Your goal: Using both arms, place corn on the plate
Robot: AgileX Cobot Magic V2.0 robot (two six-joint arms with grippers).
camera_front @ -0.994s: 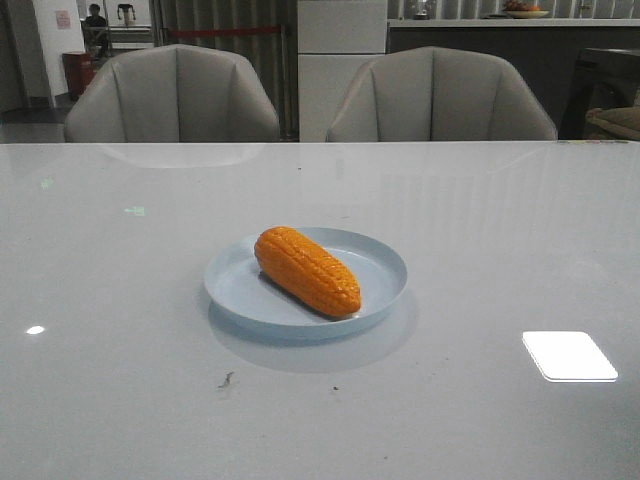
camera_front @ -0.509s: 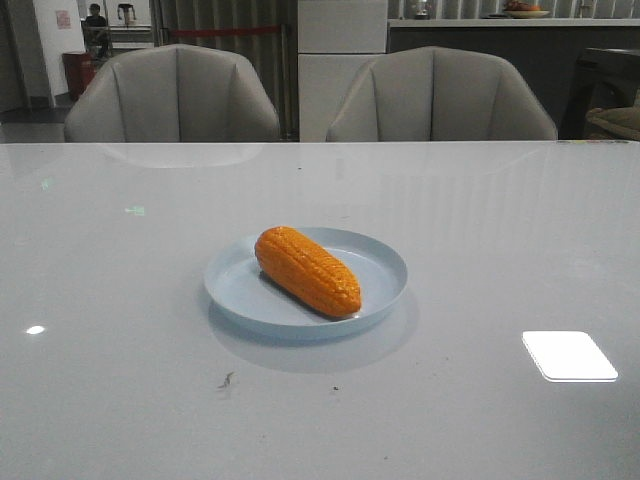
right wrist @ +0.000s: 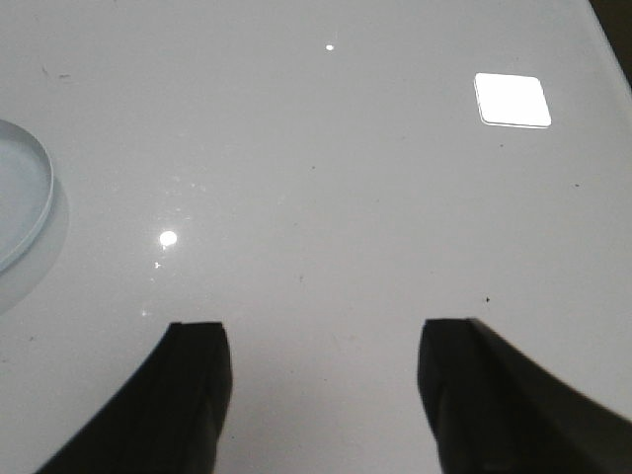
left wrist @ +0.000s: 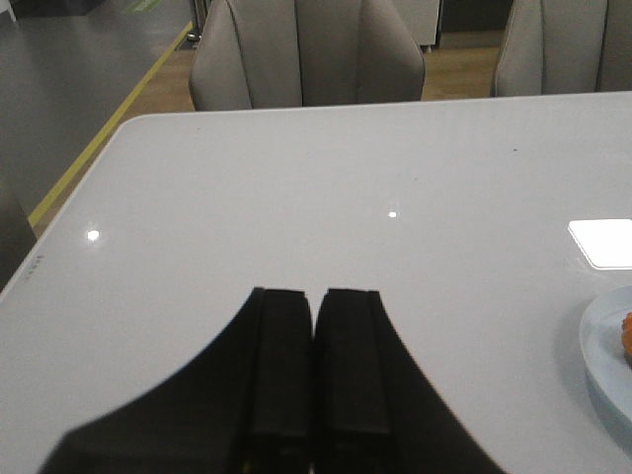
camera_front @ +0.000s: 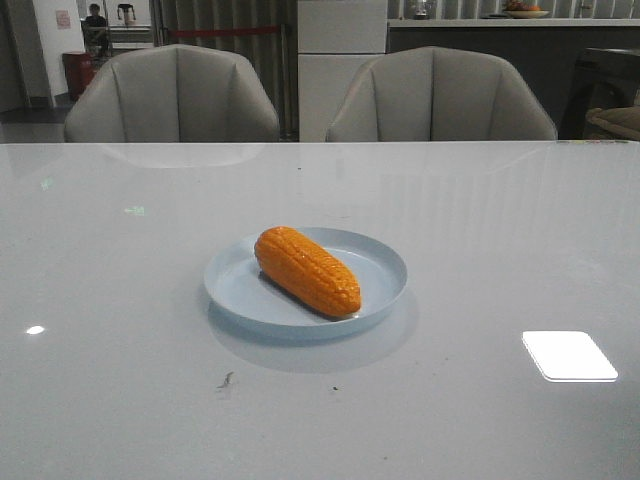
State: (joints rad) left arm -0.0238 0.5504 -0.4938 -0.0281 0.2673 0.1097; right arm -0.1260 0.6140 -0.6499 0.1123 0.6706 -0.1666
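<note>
The orange corn (camera_front: 306, 270) lies on its side on the pale blue plate (camera_front: 380, 262) in the middle of the white table, slanting from back left to front right. Neither arm shows in the front view. My left gripper (left wrist: 316, 296) is shut and empty over bare table; the plate's rim (left wrist: 604, 370) and a sliver of corn (left wrist: 627, 336) show at the edge of the left wrist view. My right gripper (right wrist: 323, 331) is open and empty over bare table, with the plate's rim (right wrist: 30, 193) off to one side.
Two grey chairs (camera_front: 172, 95) (camera_front: 440, 97) stand behind the table's far edge. The left wrist view shows the table's rounded corner (left wrist: 128, 123) and floor beyond. Bright light reflections (camera_front: 568, 355) lie on the glossy top.
</note>
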